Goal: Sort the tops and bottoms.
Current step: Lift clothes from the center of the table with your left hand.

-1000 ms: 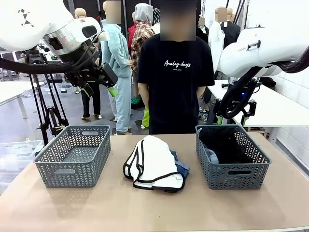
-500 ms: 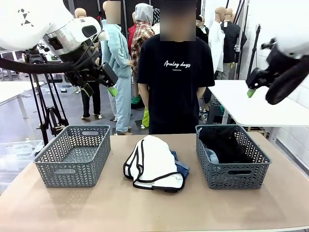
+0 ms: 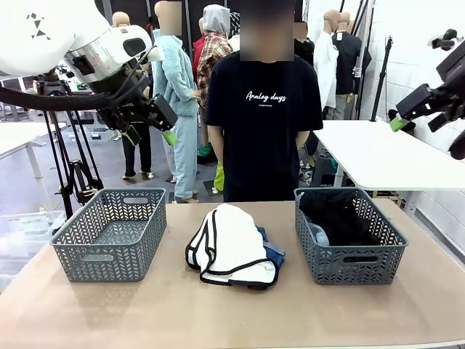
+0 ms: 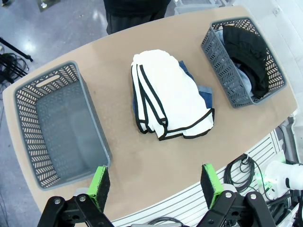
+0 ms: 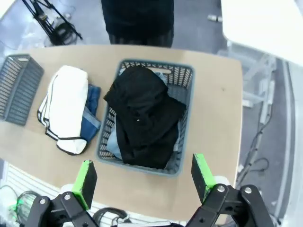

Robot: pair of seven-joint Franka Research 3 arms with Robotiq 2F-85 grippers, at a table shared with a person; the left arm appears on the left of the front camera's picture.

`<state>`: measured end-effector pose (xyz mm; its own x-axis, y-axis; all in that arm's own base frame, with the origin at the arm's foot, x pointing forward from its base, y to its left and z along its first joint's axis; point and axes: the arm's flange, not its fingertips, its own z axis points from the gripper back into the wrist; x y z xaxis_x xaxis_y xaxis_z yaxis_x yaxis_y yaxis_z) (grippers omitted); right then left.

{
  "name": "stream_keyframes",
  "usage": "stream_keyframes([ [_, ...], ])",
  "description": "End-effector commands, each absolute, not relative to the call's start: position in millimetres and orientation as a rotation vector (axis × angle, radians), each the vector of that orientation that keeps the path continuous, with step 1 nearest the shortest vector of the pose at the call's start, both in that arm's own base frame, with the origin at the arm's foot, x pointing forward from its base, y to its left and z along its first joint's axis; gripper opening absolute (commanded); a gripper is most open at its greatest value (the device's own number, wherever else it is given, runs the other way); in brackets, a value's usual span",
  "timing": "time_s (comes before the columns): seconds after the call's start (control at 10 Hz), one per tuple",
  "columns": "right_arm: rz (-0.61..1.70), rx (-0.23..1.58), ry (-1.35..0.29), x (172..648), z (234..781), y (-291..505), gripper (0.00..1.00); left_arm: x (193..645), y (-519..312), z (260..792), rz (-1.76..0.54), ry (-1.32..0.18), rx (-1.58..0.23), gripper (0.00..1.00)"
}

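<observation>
Right gripper has swung higher; black top fills right basket.

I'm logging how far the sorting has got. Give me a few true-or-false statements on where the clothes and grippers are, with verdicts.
1. The black top is in the right basket. True.
2. The white top lies in a basket. False: it lies on the table, between the left basket and the right basket.
3. The darker denim lies on top of the white top. False: it lies under it.
4. The left gripper and the right gripper are both open and hold nothing. True.
5. The light denim shows beneath the black top in the right basket. True.
</observation>
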<state>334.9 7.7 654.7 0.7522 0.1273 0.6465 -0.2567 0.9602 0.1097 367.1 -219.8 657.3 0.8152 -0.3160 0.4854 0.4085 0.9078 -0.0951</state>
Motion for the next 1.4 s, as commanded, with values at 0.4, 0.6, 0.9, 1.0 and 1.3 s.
stream_keyframes([
  [0.4,0.217,0.188,-0.709,324,659,8,1.0,366,-218,657,-0.387,-0.486,-0.195,1.0],
  [0.6,0.217,0.188,-0.709,324,659,8,1.0,366,-218,657,-0.387,-0.486,-0.195,1.0],
  [0.9,0.217,0.188,-0.709,324,659,8,1.0,356,-240,652,-0.422,-0.5,-0.239,1.0],
  [1.0,0.217,0.188,-0.709,324,659,8,1.0,359,-277,633,-0.454,-0.478,-0.315,1.0],
  [1.3,0.217,0.188,-0.709,324,659,8,1.0,417,-356,550,-0.316,-0.247,-0.263,1.0],
])
